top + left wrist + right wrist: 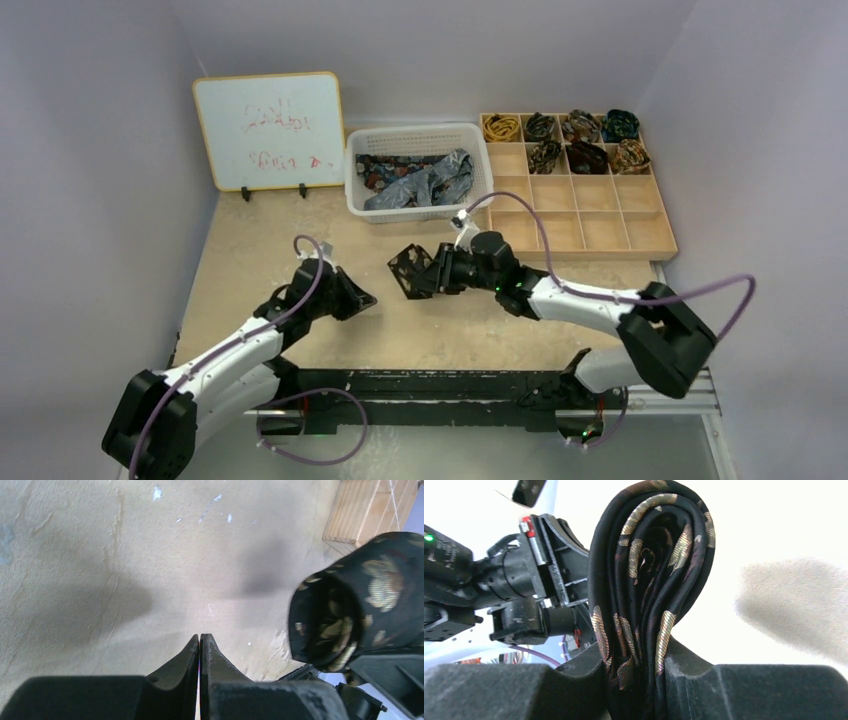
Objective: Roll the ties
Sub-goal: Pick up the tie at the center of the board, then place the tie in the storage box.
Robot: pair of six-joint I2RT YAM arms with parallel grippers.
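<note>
My right gripper (pixel 418 274) is shut on a rolled black tie with gold motifs (pixel 649 575) and holds it above the table's middle. The coil shows in the top view (pixel 408 270) and at the right of the left wrist view (pixel 350 600). My left gripper (pixel 366 299) is shut and empty, just left of the coil, its fingertips (pixel 207 647) pressed together over bare table. Loose ties (pixel 420 182) lie in the white basket (pixel 358 190). Several rolled ties (pixel 585 155) sit in the back cells of the wooden tray (pixel 600 245).
A small whiteboard (pixel 268 130) stands at the back left. The basket is at the back centre, and the compartment tray at the back right. A black rail (pixel 430 385) runs along the near edge between the arm bases.
</note>
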